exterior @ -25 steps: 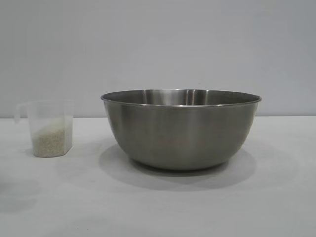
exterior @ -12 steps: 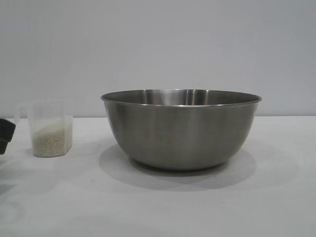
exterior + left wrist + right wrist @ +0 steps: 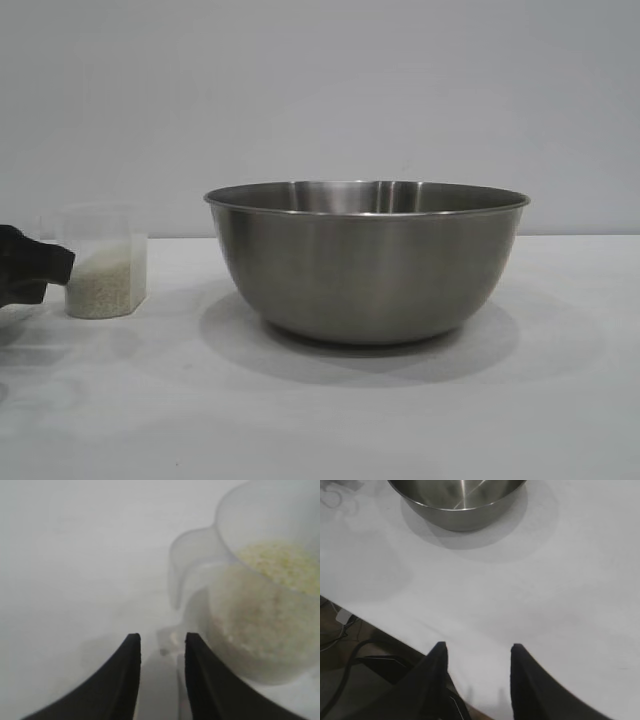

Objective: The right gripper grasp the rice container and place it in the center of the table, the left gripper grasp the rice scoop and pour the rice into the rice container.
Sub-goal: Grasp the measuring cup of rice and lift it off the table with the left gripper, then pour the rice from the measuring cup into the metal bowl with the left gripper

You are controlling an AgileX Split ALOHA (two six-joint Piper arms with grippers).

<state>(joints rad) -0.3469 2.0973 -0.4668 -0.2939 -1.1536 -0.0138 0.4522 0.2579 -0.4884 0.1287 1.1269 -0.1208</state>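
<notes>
Nearest, in the left wrist view: left gripper (image 3: 161,642) low over the table (image 3: 75,555), its two dark fingers (image 3: 125,680) parted by a narrow gap. Nothing between them. Just past the tips sits the rice scoop (image 3: 260,610), a translucent plastic measuring cup. Its small side handle (image 3: 187,570) faces the gripper, a little off the line of the gap. No contact visible between fingers and handle. Rice (image 3: 280,565) lies inside the cup as a pale off-white mass, and more shows through the wall lower down.

Exterior view, left edge: the left gripper (image 3: 55,268) enters as a dark shape, its tip right at the near side of the rice scoop (image 3: 103,262). The cup stands upright on the table (image 3: 320,420), rice (image 3: 100,283) filling about half of it.

Middle of that view: the rice container (image 3: 367,260), a large brushed stainless-steel bowl with a thin rolled rim, upright, its shadow pooled round its base. It stands to the right of the scoop, apart from it.

Right wrist view: right gripper (image 3: 477,652) hangs above the table's (image 3: 545,580) near edge, fingers (image 3: 432,680) moderately spread, holding nothing. The rice container (image 3: 457,502) sits well beyond it. Below the table edge, dark cables (image 3: 350,665) and a brown surface.
</notes>
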